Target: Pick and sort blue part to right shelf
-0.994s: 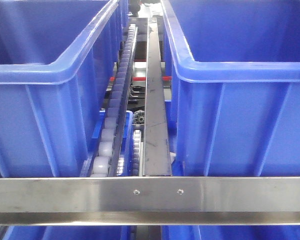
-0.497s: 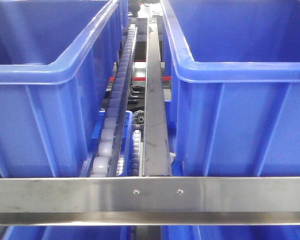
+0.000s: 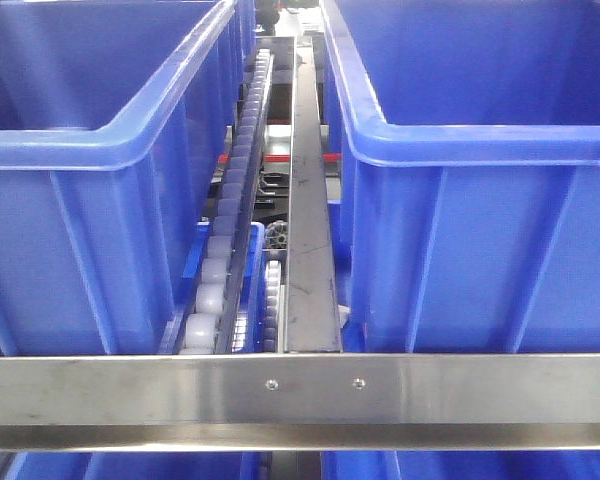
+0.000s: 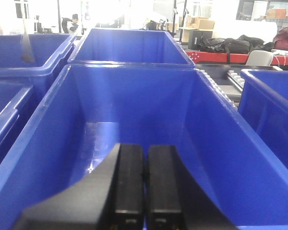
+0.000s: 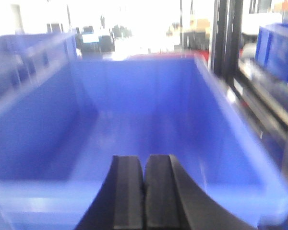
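Left wrist view shows my left gripper point(image 4: 144, 191) fingers pressed together, empty, over a blue bin point(image 4: 134, 120); right gripper point(image 5: 144, 196) likewise. I can't see the blue part; I'd judge it light, rigid, best pinched across its boxy body.

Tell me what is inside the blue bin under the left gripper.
The blue bin shows only bare walls and a glossy floor; no blue part is visible. The closed left gripper covers the near floor, so that strip stays unknown.
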